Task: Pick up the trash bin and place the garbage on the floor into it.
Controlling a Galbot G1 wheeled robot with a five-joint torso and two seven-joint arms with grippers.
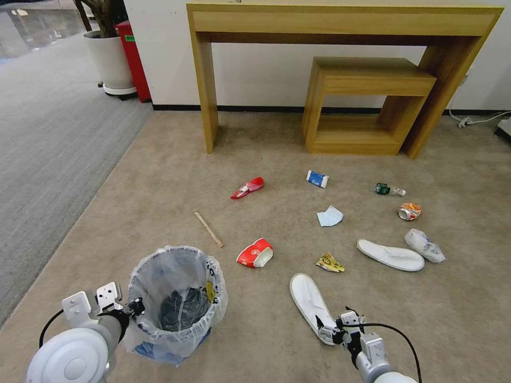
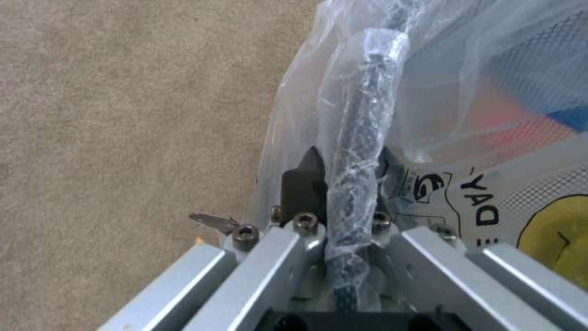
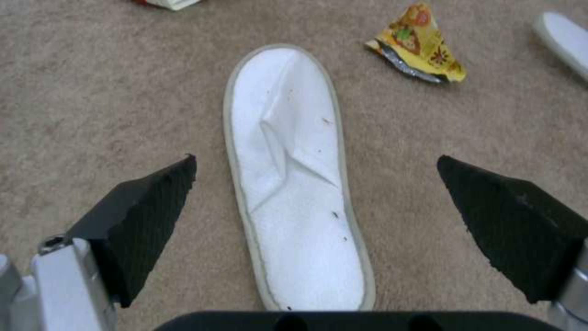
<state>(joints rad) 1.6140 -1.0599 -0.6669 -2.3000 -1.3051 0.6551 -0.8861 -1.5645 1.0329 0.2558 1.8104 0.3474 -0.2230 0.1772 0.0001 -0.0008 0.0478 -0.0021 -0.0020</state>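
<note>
Right end effector (image 3: 315,177) gapes astride lengthwise-aligned slipper (image 3: 294,184).

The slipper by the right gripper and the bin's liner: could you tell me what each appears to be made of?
The slipper looks like soft white terry-type fabric, matte, with a stitched edge. The liner looks like thin translucent plastic film, glossy and crinkled, with printing on it.

Floor (image 1: 159,181): beige, short pile. Trash bin (image 1: 178,298): translucent white liner, blue low down, yellow and black print. Slippers (image 3: 294,184) (image 1: 391,255): white. Crushed cup (image 1: 255,252) (image 1: 247,188): red and white. Wrapper (image 3: 420,46): yellow, patterned. Mask (image 1: 330,216): pale blue. Can (image 1: 410,211): orange. Right gripper (image 3: 319,202): black fingertips (image 3: 147,211).
</note>
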